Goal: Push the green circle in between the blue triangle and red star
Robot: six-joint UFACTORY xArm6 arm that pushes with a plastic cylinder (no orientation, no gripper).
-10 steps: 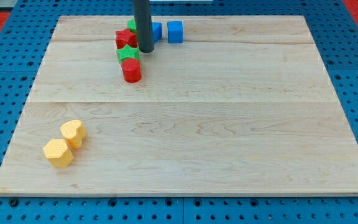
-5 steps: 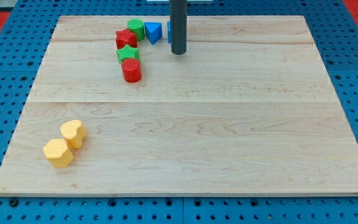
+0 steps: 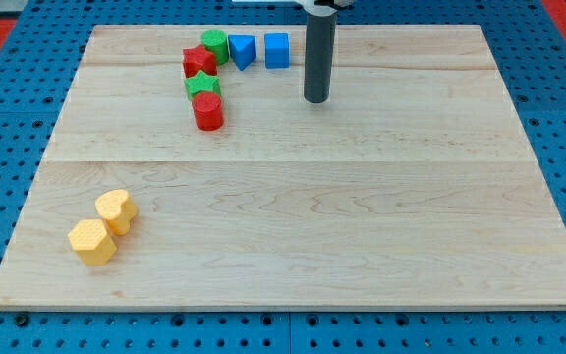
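Observation:
The green circle (image 3: 214,44) sits near the view's top, touching the red star (image 3: 198,62) at its lower left and the blue triangle (image 3: 243,50) at its right. My tip (image 3: 316,99) rests on the board to the right of these blocks, well apart from them, below and right of a blue cube (image 3: 277,50).
A green star (image 3: 202,86) and a red cylinder (image 3: 208,112) lie just below the red star. Two yellow blocks (image 3: 103,226) sit at the view's lower left. The wooden board (image 3: 362,216) lies on a blue pegboard.
My tip has moved right and slightly down, from beside the red and green stars to right of the blue cube. The blocks have not moved.

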